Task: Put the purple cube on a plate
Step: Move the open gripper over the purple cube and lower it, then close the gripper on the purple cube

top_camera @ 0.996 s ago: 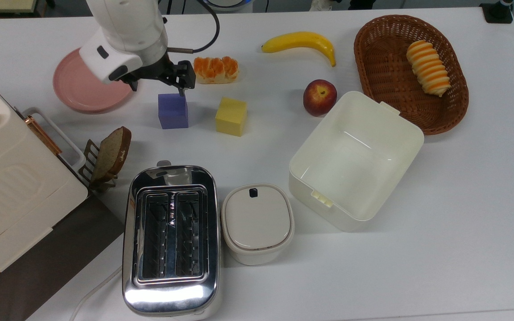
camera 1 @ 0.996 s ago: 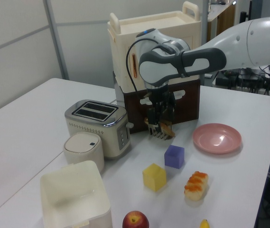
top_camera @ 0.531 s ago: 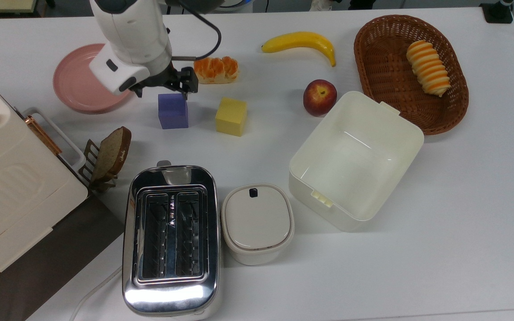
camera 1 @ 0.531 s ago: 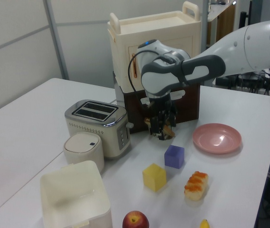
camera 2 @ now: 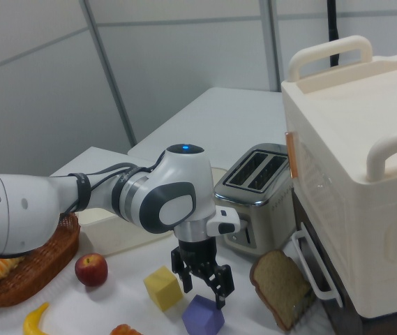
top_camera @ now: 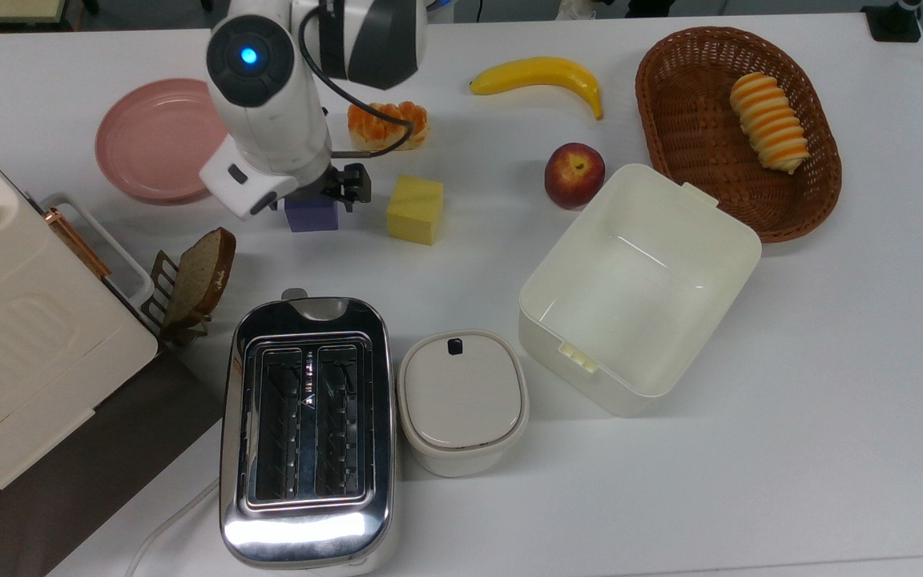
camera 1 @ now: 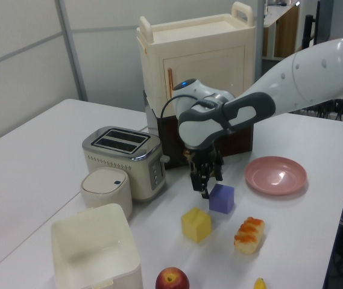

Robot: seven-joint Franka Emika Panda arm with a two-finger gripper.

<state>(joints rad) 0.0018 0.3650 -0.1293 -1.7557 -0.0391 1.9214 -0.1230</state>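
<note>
Now lower | pincer (camera 2: 204,281) spread apart, down over purple cube (camera 2: 204,315) | plate (top_camera: 137,144) bare

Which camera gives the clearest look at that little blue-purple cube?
The left view: the small matte blue-purple cube sits in full sight beside the pincer. In the top view the arm covers most of it; the right view crops its bottom.

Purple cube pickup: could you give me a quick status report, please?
Gripper open, just above cube, not gripping. Cube on table, off plate. Path to plate clear; yellow cube on far side.
</note>
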